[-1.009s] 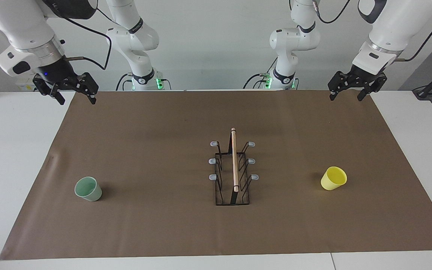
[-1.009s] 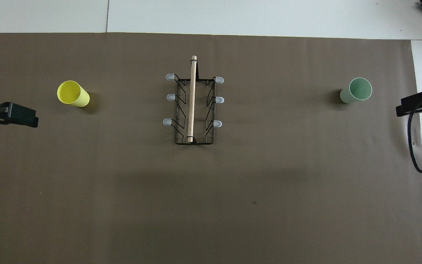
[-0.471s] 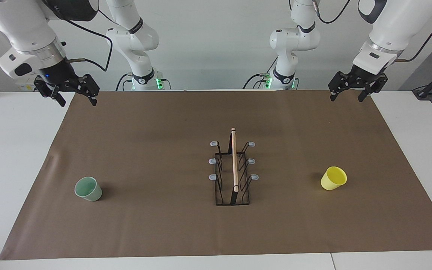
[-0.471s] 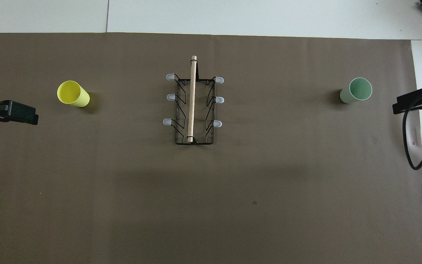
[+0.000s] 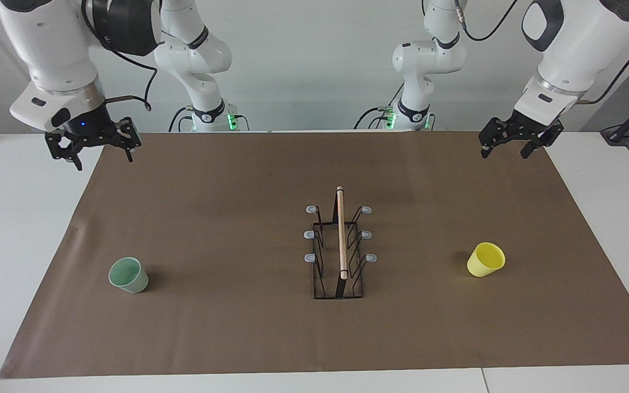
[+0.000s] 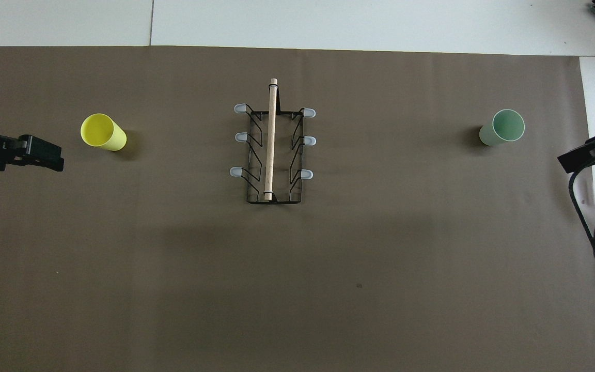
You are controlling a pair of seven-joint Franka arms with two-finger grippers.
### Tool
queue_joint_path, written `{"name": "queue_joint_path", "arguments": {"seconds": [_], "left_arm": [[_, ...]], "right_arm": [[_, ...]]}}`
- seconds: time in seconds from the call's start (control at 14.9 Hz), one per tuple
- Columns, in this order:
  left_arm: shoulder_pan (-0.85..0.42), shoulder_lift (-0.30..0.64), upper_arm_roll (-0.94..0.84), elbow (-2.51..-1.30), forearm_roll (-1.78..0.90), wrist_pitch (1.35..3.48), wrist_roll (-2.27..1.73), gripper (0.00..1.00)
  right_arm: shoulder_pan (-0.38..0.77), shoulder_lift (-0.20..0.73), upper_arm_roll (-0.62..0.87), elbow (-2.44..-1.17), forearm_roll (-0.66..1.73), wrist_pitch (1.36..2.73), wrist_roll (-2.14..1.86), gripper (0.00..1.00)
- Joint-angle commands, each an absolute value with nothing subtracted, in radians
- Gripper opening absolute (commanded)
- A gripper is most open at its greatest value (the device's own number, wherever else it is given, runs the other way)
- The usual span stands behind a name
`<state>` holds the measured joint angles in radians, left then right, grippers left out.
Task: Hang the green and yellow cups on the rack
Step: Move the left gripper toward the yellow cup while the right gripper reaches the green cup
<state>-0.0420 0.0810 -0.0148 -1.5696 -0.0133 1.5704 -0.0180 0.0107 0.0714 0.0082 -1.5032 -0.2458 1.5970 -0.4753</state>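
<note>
Two cups stood upright on the brown mat point(image 5: 238, 338), the rack point(image 5: 339, 251) between them: the green cup point(image 5: 128, 275) at its nine o'clock in the facing view, the yellow cup point(image 5: 486, 259) at three. Up in the air, the right gripper point(image 5: 102, 159) and left gripper point(image 5: 504, 152) both gaped empty.

A robotics lab: two white robot arms point(image 5: 200, 60) bolted at the edge of a white bench point(image 5: 19, 229), green status lights at their bases, black cables, a plain grey wall and a brown paper mat point(image 5: 238, 218) covering the worktop
</note>
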Motion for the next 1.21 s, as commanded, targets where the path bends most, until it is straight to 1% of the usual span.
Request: {"name": "queue_joint_path", "arguments": {"seconds": [0.0, 0.13, 0.2, 0.27, 0.34, 0.47, 0.61, 0.67, 0.87, 0.94, 1.01, 1.14], "left_arm": [[-0.031, 0.170, -0.003, -1.536, -0.018, 1.519, -0.070, 1.00], [-0.044, 0.224, 0.093, -1.532, -0.028, 1.494, -0.071, 1.00], [-0.048, 0.238, 0.133, -1.522, -0.034, 1.493, -0.069, 1.00], [-0.043, 0.277, 0.156, -1.499, -0.066, 1.491, -0.071, 1.00], [-0.043, 0.308, 0.199, -1.482, -0.113, 1.474, -0.072, 1.00], [-0.046, 0.380, 0.293, -1.453, -0.217, 1.431, -0.112, 1.00], [-0.031, 0.452, 0.366, -1.396, -0.364, 1.395, -0.204, 1.00], [-0.025, 0.475, 0.408, -1.391, -0.438, 1.396, -0.260, 1.00], [-0.012, 0.528, 0.460, -1.397, -0.634, 1.426, -0.501, 1.00], [0.015, 0.538, 0.460, -1.402, -0.690, 1.452, -0.561, 1.00], [0.023, 0.540, 0.459, -1.408, -0.727, 1.477, -0.601, 1.00], [0.037, 0.534, 0.451, -1.445, -0.773, 1.550, -0.746, 1.00]], "right_arm": [[0.034, 0.034, 0.015, -1.568, -0.323, 1.649, -0.609, 1.00], [0.075, 0.019, 0.015, -1.595, -0.420, 1.695, -0.768, 1.00], [0.078, 0.014, 0.015, -1.611, -0.428, 1.709, -0.813, 1.00], [0.080, 0.012, 0.015, -1.611, -0.433, 1.703, -0.827, 1.00], [0.081, 0.011, 0.015, -1.612, -0.434, 1.704, -0.842, 1.00], [0.071, 0.014, 0.015, -1.612, -0.434, 1.727, -1.016, 1.00], [0.071, 0.000, 0.015, -1.659, -0.460, 1.802, -1.165, 1.00], [0.081, -0.009, 0.017, -1.690, -0.518, 1.836, -1.184, 1.00], [0.098, -0.008, 0.028, -1.782, -0.609, 1.934, -1.267, 1.00], [0.107, -0.008, 0.028, -1.822, -0.661, 1.984, -1.278, 1.00], [0.115, -0.005, 0.028, -1.856, -0.707, 2.023, -1.293, 1.00], [0.141, 0.038, 0.028, -1.873, -0.780, 2.072, -1.377, 1.00]]}}
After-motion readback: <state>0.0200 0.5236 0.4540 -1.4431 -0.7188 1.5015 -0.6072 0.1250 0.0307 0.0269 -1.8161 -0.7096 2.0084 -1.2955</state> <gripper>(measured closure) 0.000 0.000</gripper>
